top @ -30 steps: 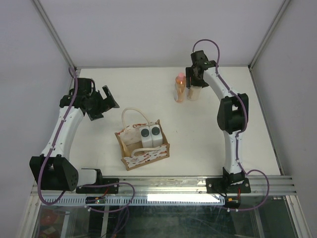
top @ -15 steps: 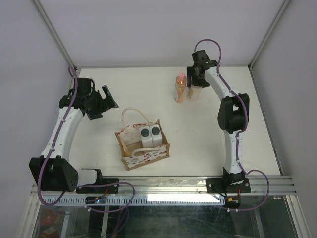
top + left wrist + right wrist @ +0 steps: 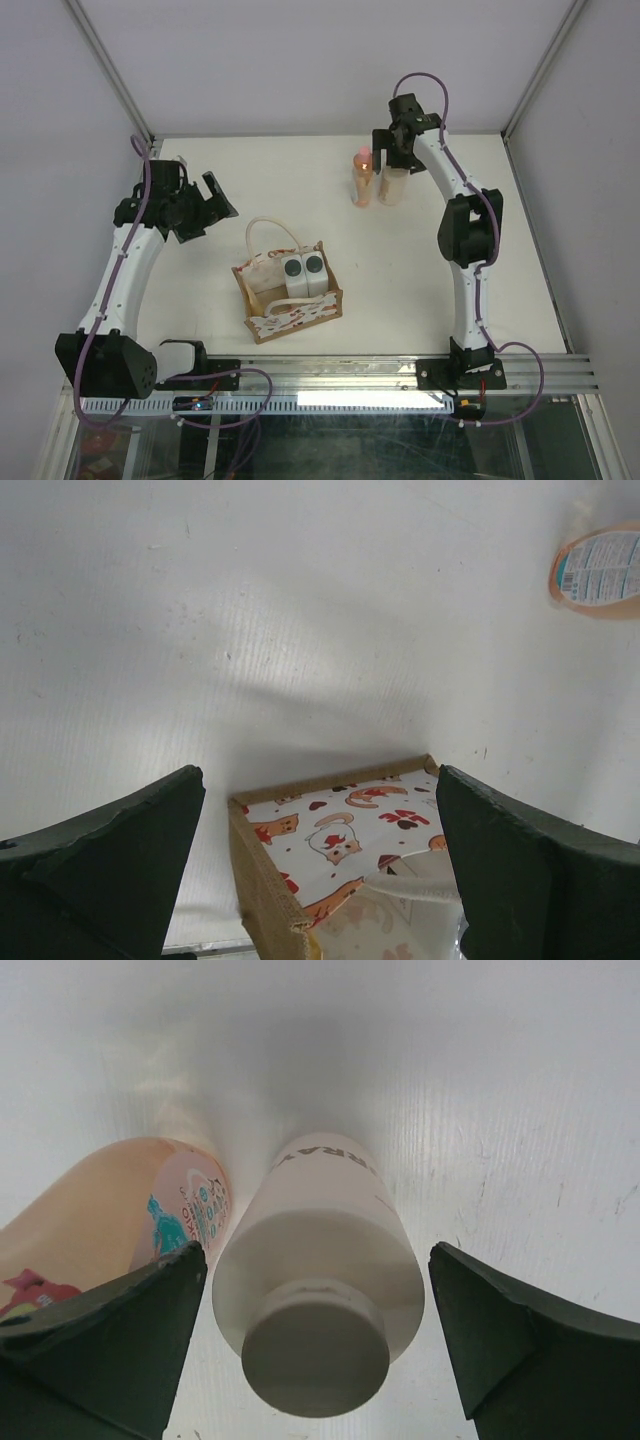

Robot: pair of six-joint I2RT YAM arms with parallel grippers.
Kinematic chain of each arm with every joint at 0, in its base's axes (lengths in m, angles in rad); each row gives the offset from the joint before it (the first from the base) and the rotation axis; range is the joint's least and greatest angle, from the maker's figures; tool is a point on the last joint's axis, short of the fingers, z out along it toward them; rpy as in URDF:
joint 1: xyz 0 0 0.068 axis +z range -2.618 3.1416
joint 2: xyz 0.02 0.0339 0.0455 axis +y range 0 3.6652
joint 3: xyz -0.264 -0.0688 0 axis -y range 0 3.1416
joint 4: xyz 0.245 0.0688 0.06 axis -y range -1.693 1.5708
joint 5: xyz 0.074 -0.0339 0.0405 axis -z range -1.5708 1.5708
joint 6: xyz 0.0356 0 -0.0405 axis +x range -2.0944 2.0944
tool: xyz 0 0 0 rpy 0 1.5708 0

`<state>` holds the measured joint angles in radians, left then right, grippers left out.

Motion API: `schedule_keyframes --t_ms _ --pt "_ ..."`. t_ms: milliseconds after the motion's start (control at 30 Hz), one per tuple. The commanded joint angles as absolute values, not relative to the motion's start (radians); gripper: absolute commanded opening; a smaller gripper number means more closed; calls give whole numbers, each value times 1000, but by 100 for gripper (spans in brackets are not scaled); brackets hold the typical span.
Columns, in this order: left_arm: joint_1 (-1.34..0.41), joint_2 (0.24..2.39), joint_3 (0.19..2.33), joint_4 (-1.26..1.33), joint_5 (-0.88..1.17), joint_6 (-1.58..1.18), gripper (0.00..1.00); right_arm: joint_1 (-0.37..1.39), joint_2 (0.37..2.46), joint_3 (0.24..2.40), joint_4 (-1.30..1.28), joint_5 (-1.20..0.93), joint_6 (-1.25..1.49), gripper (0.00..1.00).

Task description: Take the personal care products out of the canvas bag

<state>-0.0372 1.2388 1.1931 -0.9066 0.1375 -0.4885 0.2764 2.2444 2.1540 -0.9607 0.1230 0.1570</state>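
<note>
Right gripper (image 3: pixel 387 153) hung over the beige bottle (image 3: pixel 318 1260) at the far right-centre of the table (image 3: pixel 390 285). Its jaws were spread wide, one finger on each side of the bottle. A gap showed on both sides, so it gripped nothing. The bottle stood upright on its base. The orange bottle (image 3: pixel 364 183) stood just to its left, very close; contact could not be told.

Step in hand, as judged: letting go and backing off. To do it well, rise straight up until the fingers clear the cap, with no sideways drift. The left finger sat near the orange bottle, and a nudge there could topple both. Swing toward the bag only once clear.

Left gripper (image 3: pixel 206 210) was at the far left of the table, jaws wide apart and empty. From its wrist view it looked down at the bag's far corner.

Canvas bag (image 3: pixel 300 318) sat near centre-left, well apart from the two bottles set out. It was a small tan box with cream panels carrying a red pattern; the wrist view showed cat figures on the lining. One cream rope handle (image 3: pixel 262 232) lay looped out on the far side. Two white bottles (image 3: pixel 304 268) with dark grey caps stood side by side inside, upright, against the right half. Two out and two left: roughly halfway.
</note>
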Motion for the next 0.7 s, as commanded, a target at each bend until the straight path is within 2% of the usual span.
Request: schedule_keyframes --t_ms 0,167,400,533,667 --pt "-27 1167 1174 -879 164 -512 99 273 2199 2224 -987 132 164 99" --pt "-27 1113 1154 -879 164 -523 99 274 2089 2154 -1014 169 183 100" --pt "-28 1049 1107 -882 172 -535 99 274 1796 1791 -913 190 210 100" --pt "-27 1004 1052 -877 178 -538 99 288 1630 1634 -854 53 227 100" --pt "-27 985 1027 -879 198 -558 99 400 1502 1571 -842 -51 286 100"
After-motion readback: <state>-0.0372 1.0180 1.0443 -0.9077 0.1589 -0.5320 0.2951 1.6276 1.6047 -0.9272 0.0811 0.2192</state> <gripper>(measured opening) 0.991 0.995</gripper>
